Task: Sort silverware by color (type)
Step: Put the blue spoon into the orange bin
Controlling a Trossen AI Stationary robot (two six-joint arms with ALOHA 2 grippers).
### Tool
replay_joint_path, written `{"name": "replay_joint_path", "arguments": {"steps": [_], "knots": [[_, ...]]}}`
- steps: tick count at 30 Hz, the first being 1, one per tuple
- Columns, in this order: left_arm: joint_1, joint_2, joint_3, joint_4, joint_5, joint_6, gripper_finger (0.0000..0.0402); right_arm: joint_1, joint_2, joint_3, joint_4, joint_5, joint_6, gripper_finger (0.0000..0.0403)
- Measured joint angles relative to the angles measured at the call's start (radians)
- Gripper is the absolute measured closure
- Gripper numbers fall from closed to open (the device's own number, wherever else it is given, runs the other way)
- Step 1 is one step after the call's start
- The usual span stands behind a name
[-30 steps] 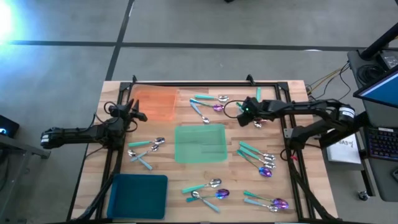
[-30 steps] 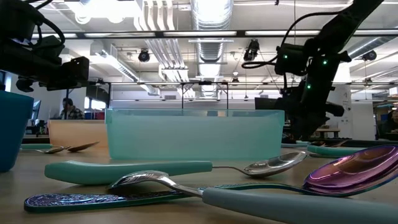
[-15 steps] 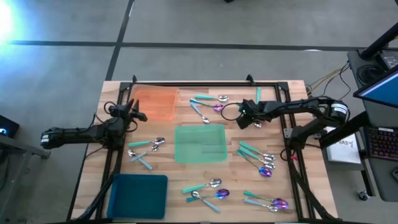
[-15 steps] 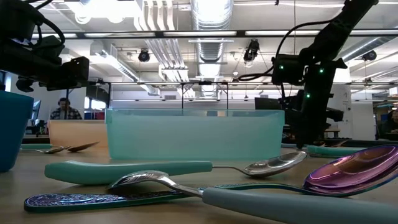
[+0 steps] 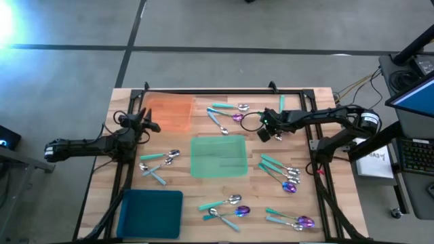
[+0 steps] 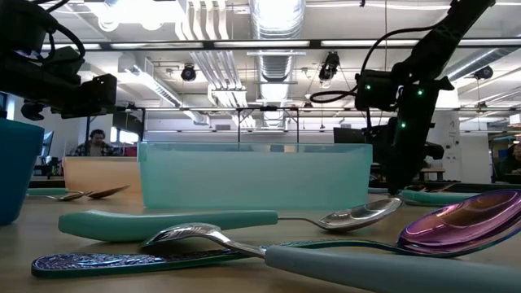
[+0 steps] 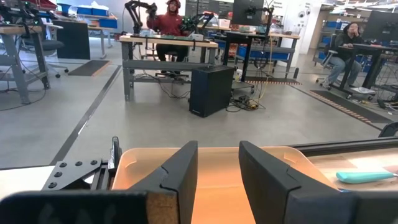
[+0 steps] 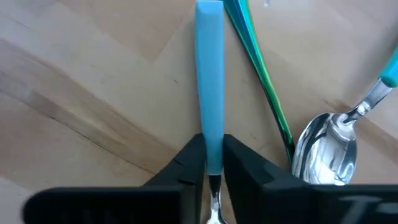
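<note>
- The left gripper (image 5: 148,122) hovers at the left side of the worktop (image 5: 183,173), just beside the orange bin (image 5: 169,112) – its jaws stand narrowly apart with nothing between them.
- Below it lies a small cluster of silverware (image 5: 159,163); the teal bin (image 5: 150,213) sits at the near left corner.
- The green bin stands empty in the middle, with teal-handled spoons (image 5: 227,112) above it and more (image 5: 224,207) below it.
- The right gripper (image 5: 266,129) is down at the worktop, right of those upper spoons – its jaws are closed on the teal handle of a utensil (image 8: 210,74), seen in the right wrist view.
- Just beside that handle lie an iridescent green stem (image 8: 261,81) and a silver spoon bowl (image 8: 326,149).
- Further spoons, some purple-headed (image 5: 290,186), lie along the right side.
</note>
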Motion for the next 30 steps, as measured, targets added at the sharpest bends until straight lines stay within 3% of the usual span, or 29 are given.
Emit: {"name": "replay_joint_path", "arguments": {"steps": [8,16,30], "knots": [[0.0,0.0,0.0,0.0,0.0,0.0,0.0299,0.0,-0.036,-0.001,0.004,0.002,0.0,0.0382],[0.0,0.0,0.0,0.0,0.0,0.0,0.0299,0.0,-0.186,-0.007,0.011,0.003,-0.01,0.0382],[0.0,0.0,0.0,0.0,0.0,0.0,0.0299,0.009,-0.408,-0.004,0.231,-0.085,-0.181,0.0383]]}}
